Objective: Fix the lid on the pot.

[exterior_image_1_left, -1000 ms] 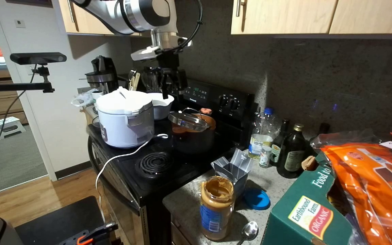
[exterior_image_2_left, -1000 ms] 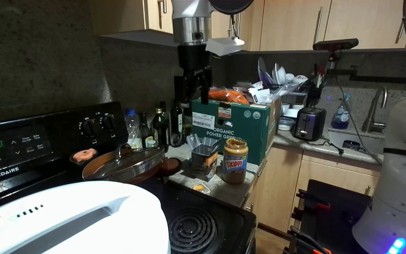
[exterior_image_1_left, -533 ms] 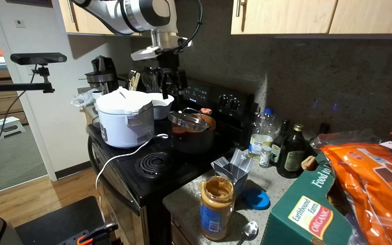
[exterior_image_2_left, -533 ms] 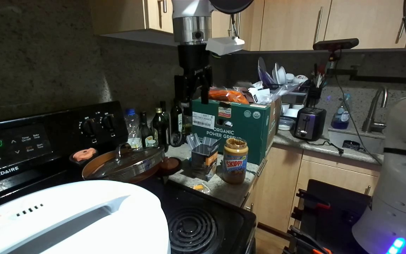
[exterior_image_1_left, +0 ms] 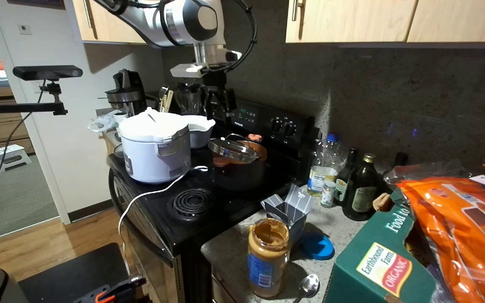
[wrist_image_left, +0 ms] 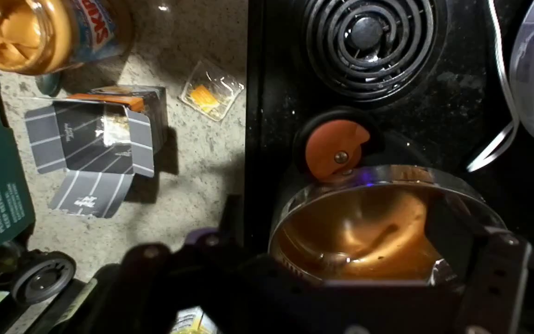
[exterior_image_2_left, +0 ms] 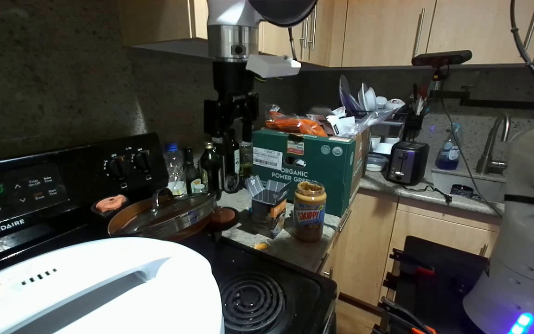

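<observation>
In both exterior views the lid [exterior_image_1_left: 234, 151] sits askew and tilted on top of the pot [exterior_image_1_left: 240, 176], with a strip of the pot's inside showing along the edge toward the control panel [exterior_image_2_left: 86, 181]. Higher up and apart from the lid, the gripper [exterior_image_2_left: 233, 138] hangs released, its jaws spread with air between them; in the wrist view it hides part of the lid. The cooker [exterior_image_1_left: 156, 155] stands just beside the pot, and the end of a white cord [wrist_image_left: 482, 161] lies in the narrow gap between the two. Toward the front of the stove [wrist_image_left: 276, 83] there is more room, where a burner [wrist_image_left: 366, 32] lies flat. The stove's side edge runs between pot and counter [wrist_image_left: 193, 153]. Near that edge lies a packet [wrist_image_left: 209, 95]; past it stands a carton [wrist_image_left: 98, 134], flaps splayed, with a jar [exterior_image_2_left: 308, 218] beside it. Bottles [exterior_image_1_left: 362, 191] stand toward the wall [exterior_image_1_left: 377, 105].
</observation>
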Robot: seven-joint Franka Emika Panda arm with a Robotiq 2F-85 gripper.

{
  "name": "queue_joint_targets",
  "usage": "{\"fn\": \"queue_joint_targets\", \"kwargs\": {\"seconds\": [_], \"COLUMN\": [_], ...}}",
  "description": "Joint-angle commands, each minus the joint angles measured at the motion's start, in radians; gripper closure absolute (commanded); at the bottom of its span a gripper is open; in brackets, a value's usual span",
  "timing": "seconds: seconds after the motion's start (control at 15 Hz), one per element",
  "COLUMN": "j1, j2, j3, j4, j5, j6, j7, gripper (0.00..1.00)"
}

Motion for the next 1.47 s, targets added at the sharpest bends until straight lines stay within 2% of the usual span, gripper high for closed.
{"fn": "queue_joint_targets", "kwargs": {"seconds": [0.0,0.33,0.53,1.13,1.2,1.4], "j1": [0.034,0.067,0.074,0.150,0.139,0.151], "j2": [0.097,0.208,0.270,0.448,0.403,0.437], "j3": [-0.014,-0.015,-0.021,-0.082,-0.078,-0.086], "j4": [0.109,0.236,0.312,0.572,0.493,0.539], "j5": [-0.003,-0.043,-0.026,-0.016,-0.015,-0.014], "j6": [0.002,-0.025,-0.039,-0.252,-0.195,-0.215], "j7": [-0.055,-0.246,-0.310,-0.034,-0.088,-0.061], "gripper": [0.00,0.00,0.00,0.00,0.00,0.00]}}
